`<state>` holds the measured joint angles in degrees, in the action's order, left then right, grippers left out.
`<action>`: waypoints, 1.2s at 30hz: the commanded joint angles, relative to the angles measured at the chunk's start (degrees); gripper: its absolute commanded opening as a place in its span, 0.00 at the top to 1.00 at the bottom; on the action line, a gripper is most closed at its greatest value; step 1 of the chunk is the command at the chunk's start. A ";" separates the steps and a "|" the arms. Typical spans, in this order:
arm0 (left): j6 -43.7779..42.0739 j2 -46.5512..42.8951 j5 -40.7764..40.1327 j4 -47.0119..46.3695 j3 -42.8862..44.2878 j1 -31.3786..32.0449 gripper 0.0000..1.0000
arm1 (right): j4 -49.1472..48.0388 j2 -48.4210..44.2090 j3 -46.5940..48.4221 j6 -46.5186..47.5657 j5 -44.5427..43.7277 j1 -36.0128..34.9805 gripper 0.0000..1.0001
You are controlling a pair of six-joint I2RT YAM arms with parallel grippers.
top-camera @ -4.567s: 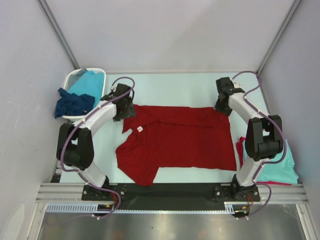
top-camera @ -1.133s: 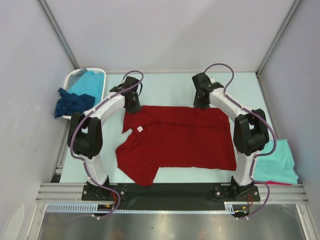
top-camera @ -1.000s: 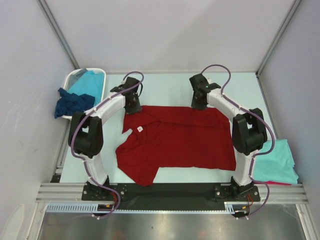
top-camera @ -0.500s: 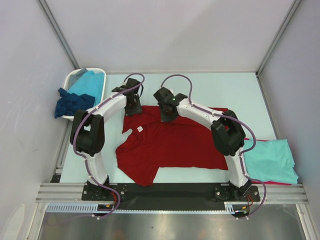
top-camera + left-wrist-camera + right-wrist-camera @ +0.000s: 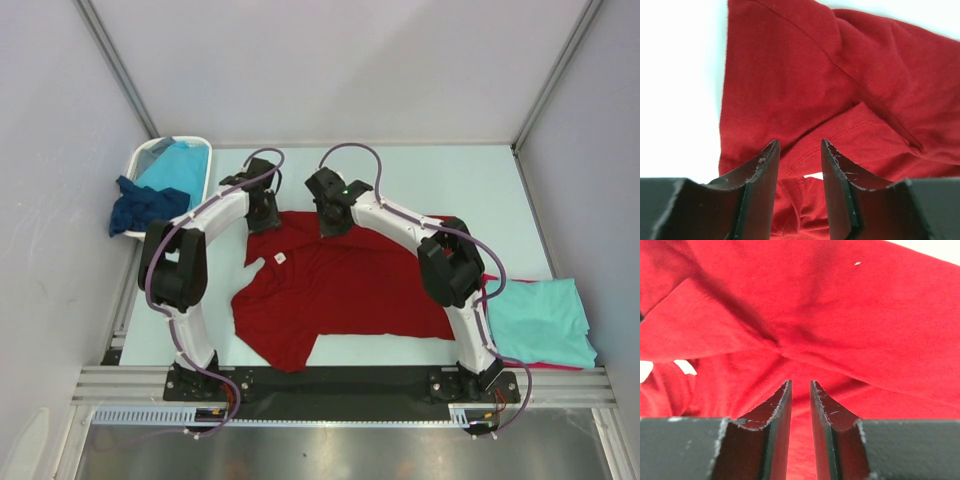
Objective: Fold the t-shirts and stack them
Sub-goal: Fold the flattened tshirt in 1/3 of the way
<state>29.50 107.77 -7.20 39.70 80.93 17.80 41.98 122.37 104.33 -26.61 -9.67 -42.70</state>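
The dark red t-shirt (image 5: 350, 290) is spread out flat near the middle of the pale green table (image 5: 440, 175). The R claw is held part open just over it, w/ nothing in it, & creases are seen near the tips. The L claw (image 5: 264, 215) is held open just over the collar end, w/ nothing in it. A white basket (image 5: 150, 160) is set far left. A turquoise shirt (image 5: 180, 160) is in it & a navy shirt (image 5: 145, 208) is hung over its rim. A 2nd turquoise shirt (image 5: 540, 320) is laid near right. Plain grey walls (image 5: 330, 70) are seen all round.
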 commanded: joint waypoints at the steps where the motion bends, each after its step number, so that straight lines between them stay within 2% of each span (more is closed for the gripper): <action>1: -0.49 -0.54 2.80 -1.21 2.04 -0.05 0.55 | 0.83 -3.89 -0.62 1.39 -1.75 1.74 0.74; 16: -1.37 7.45 5.36 -0.42 5.64 2.15 0.54 | -0.05 -7.40 -5.90 1.47 -2.02 4.38 0.74; 22: -1.28 6.67 3.95 -0.24 6.61 2.15 0.55 | -0.14 -7.67 -6.51 1.65 -2.02 4.82 0.74; 26: -1.37 7.11 3.95 0.29 6.71 2.15 0.69 | -0.58 -7.84 -7.13 1.65 -1.58 5.43 0.74; 27: -0.94 6.67 3.95 -0.06 6.27 2.15 0.78 | -0.67 -7.84 -7.21 1.56 -1.67 5.34 0.74; 30: -0.76 4.92 2.99 -0.59 4.86 2.32 0.94 | -0.76 -7.85 -7.30 1.74 -1.67 5.61 0.74; 32: -0.67 3.95 2.55 -0.50 4.16 2.32 1.00 | -0.84 -7.76 -7.39 1.83 -1.49 5.61 0.74; 36: -0.23 1.06 1.49 -0.15 3.28 2.32 1.00 | -1.11 -7.41 -7.30 1.74 -1.05 5.70 0.74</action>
<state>29.06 114.72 -3.42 39.99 85.01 19.88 41.82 118.04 97.08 -25.56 -11.07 -37.15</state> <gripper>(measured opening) 0.011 0.262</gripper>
